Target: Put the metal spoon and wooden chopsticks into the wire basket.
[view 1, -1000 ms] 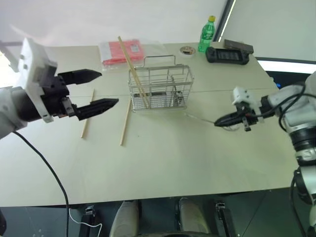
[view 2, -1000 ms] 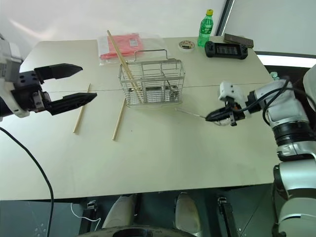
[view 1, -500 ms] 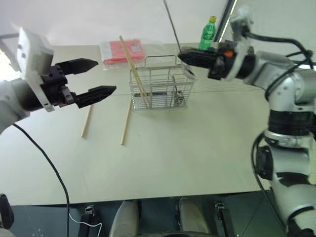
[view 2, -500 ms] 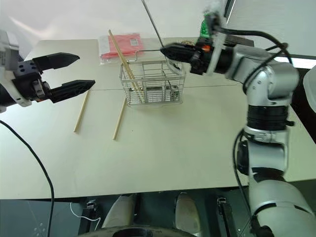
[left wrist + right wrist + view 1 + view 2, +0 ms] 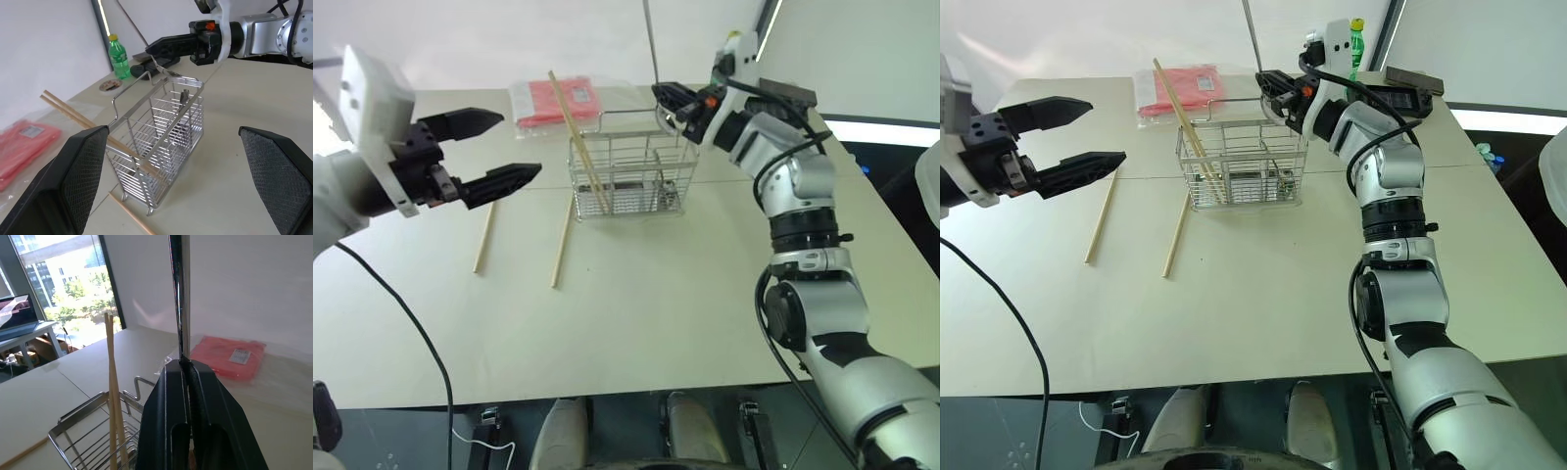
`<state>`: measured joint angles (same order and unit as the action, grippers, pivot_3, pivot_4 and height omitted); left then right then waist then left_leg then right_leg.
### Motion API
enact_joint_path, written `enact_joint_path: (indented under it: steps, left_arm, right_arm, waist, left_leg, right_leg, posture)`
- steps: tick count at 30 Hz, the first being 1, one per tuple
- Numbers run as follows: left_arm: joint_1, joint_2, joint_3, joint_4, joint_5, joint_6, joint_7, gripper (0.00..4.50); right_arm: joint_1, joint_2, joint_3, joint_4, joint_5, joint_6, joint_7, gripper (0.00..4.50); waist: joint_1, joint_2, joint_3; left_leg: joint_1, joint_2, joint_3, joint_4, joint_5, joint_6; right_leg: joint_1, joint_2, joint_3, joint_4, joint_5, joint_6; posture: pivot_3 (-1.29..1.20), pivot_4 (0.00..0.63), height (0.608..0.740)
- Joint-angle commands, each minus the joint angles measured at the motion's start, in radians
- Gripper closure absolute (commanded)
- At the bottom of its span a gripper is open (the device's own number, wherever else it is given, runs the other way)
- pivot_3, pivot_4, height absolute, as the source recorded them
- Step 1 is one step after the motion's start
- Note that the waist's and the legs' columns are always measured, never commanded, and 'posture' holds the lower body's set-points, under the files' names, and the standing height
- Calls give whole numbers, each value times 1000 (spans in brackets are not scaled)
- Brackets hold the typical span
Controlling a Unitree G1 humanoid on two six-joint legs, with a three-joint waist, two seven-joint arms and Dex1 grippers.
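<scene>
Metal spoon (image 5: 651, 44): a thin, shiny, straight handle rising nearly upright from the closed black fingers of the right gripper (image 5: 660, 93), which pinches it above the far right corner of the wire basket (image 5: 631, 176); its bowl shows below the fingers. That basket is a silver wire-grid caddy with a looped top handle, standing on the pale table (image 5: 636, 304). Two of the wooden chopsticks (image 5: 576, 129), long and light tan, lean inside the basket's left end; two more (image 5: 563, 243) lie flat on the table just left of it. The left gripper (image 5: 499, 147) hovers wide open and empty, off to the left.
</scene>
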<state>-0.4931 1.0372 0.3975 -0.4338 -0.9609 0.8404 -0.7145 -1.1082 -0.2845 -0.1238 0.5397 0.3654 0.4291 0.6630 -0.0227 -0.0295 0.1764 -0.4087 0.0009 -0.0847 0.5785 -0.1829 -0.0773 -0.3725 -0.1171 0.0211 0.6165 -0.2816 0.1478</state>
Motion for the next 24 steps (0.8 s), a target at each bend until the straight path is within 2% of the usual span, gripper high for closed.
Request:
enact_joint_path:
  steps: [1, 4, 11, 19, 22, 24]
  left_arm:
    - [-1, 19, 51, -23, -8, 3, 12, 0]
    - [-2, 20, 56, -29, -15, 9, 19, 0]
    - [-7, 26, 66, -29, -24, 17, 25, 0]
    - [-40, 26, 39, -9, -13, 15, 20, 0]
    - [-55, 23, 29, -1, -6, 13, 17, 0]
    - [-59, 22, 26, 1, -4, 12, 16, 0]
  right_arm:
    - [7, 17, -12, -11, -1, -48, -15, 4443]
    - [46, 37, -2, -28, -15, -75, -38, 4443]
    - [125, 98, -23, -85, -55, -194, -197, 4443]
    - [167, 113, -20, -94, -43, -216, -229, 4443]
    - [181, 111, -20, -109, -32, -191, -227, 3501]
    - [187, 108, -20, -120, -27, -182, -227, 2517]
  waist:
    - [-1, 0, 0]
    - [-3, 0, 0]
    - [-11, 0, 0]
    - [-22, 0, 0]
    - [-22, 0, 0]
    - [-22, 0, 0]
  left_leg:
    - [0, 0, 0, 0, 0, 0]
    - [1, 0, 0, 0, 0, 0]
    - [1, 0, 0, 0, 0, 0]
    - [1, 0, -1, 0, 0, 0]
    - [1, 0, -1, 0, 0, 0]
    - [1, 0, -1, 0, 0, 0]
  right_leg:
    - [0, 0, 0, 0, 0, 0]
    - [0, 0, 0, 1, 0, 0]
    - [0, 0, 0, 1, 0, 0]
    - [0, 0, 0, 2, 0, 0]
    - [0, 0, 0, 2, 0, 0]
    - [0, 0, 0, 2, 0, 0]
  posture:
    - [0, 150, 721]
    - [0, 150, 721]
    - [0, 150, 721]
    - [0, 150, 721]
    - [0, 150, 721]
    - [0, 150, 721]
